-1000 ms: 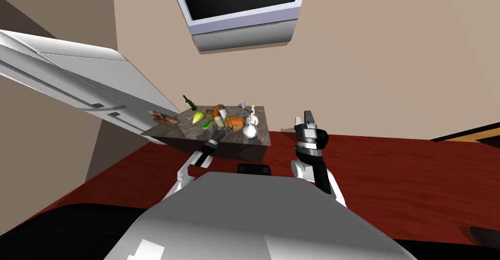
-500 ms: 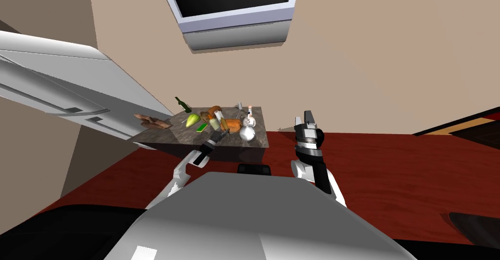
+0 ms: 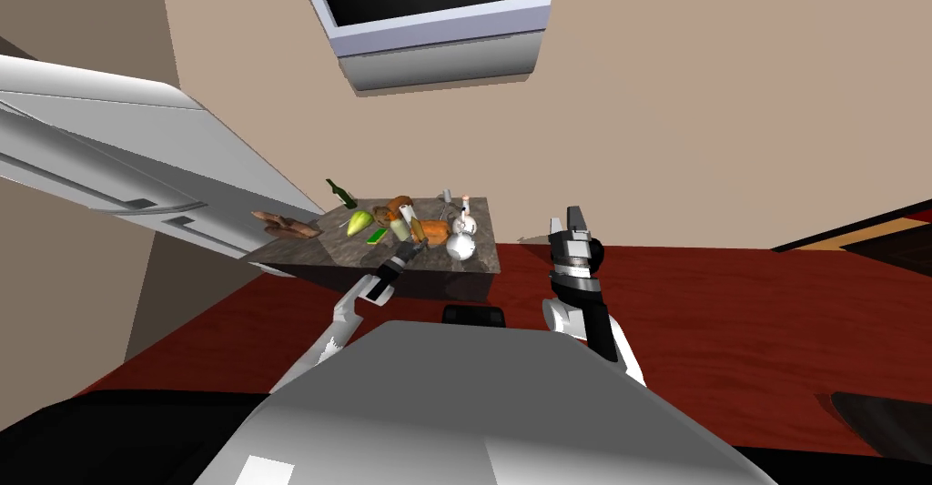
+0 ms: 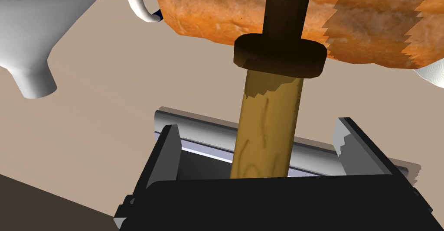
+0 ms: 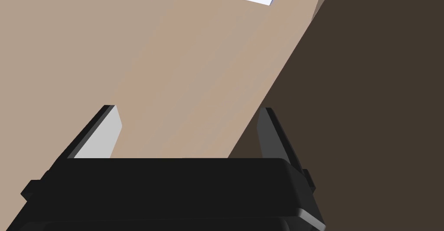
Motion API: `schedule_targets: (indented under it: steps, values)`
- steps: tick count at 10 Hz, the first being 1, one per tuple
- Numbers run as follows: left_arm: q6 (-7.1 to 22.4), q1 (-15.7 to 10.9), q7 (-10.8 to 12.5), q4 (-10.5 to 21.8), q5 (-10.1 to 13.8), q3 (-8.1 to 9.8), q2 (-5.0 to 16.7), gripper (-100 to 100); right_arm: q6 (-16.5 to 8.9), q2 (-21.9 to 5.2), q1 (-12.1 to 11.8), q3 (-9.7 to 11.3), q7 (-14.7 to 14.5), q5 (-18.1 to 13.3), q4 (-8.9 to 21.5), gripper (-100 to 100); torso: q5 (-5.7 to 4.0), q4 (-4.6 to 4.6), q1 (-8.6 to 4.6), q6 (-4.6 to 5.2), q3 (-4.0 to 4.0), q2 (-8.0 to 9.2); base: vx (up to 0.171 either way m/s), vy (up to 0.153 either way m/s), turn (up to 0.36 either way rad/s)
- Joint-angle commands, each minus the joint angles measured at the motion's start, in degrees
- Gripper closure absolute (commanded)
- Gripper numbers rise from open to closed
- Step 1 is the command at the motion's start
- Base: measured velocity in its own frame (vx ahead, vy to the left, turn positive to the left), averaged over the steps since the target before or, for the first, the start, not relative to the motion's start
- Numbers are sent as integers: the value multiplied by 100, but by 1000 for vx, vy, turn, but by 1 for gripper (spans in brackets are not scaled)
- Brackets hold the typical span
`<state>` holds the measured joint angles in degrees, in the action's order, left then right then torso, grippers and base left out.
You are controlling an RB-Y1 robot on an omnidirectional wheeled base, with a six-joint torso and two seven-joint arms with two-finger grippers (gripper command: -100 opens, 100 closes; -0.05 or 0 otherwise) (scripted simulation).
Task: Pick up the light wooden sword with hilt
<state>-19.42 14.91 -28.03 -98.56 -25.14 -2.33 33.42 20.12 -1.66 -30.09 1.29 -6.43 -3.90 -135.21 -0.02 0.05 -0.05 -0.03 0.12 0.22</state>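
Observation:
The sword has a light wooden shaft with a dark brown guard farther out, where it lies against an orange-brown loaf. My left gripper is open. The light shaft runs between its fingers with a gap on each side. In the head view the left gripper reaches over the near edge of the dark stone-topped table, at the sword. My right gripper is open, raised beside the table's right end and holding nothing.
Crowding the tabletop are the loaf, a round white pot right of the sword, a green pear, a dark green bottle and brown pieces at its left end. A large white cabinet stands left of the table.
My head camera swung, shifting the whole picture. My left arm has stretched farther forward over the table edge, bringing its gripper up around the sword. The right arm has stayed put.

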Motion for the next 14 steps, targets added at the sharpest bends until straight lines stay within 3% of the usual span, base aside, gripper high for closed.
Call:
schedule_targets:
  steps: [1, 3, 5, 6, 8, 10, 12, 14]
  values:
    - [-7, -101, 0, 221, 4, 0, 2, -100, 0, 0, 0, 0, 0, 0, 0, 0, 0, 0, 0, 0, 0, 0, -5, 12, -7]
    - [-175, -538, -53, 658, 38, -89, -62, -100, 0, 0, 0, 0, 0, 0, 0, 0, 1, -2, 1, 0, -4, -5, -64, -2, 23]
    - [-175, -685, -53, 947, 38, -89, -62, -100, 0, 0, 0, 0, 0, 0, 0, 0, 0, 0, -2, 0, 0, 0, -31, -3, -2]
    - [-343, -936, -107, 1106, 73, -178, -125, -100, 0, 0, 0, 0, 0, 0, 0, 0, 0, -2, -1, -1, -6, -10, -55, 7, 38]
    - [-343, -1252, -107, 1439, 73, -178, -125, -100, 0, 0, 0, 0, 0, 0, 0, 0, 0, 1, -1, 0, 3, 6, -62, -3, 4]
    - [-343, -1269, -107, 1673, 73, -178, -125, -100, 0, 0, 0, 0, 0, 0, 0, 0, -1, -3, -3, -2, -6, -10, -5, -4, -2]
    - [-511, -1716, -161, 2100, 107, -267, -189, -100, 0, 0, 0, 0, 0, 0, 0, 0, 0, -2, -4, -1, -4, -5, -69, -2, 25]
    - [-511, -1854, -161, 2399, 107, -267, -189, -100, 0, 0, 0, 0, 0, 0, 0, 0, 0, 0, -1, -1, 1, 1, -30, -1, -5]
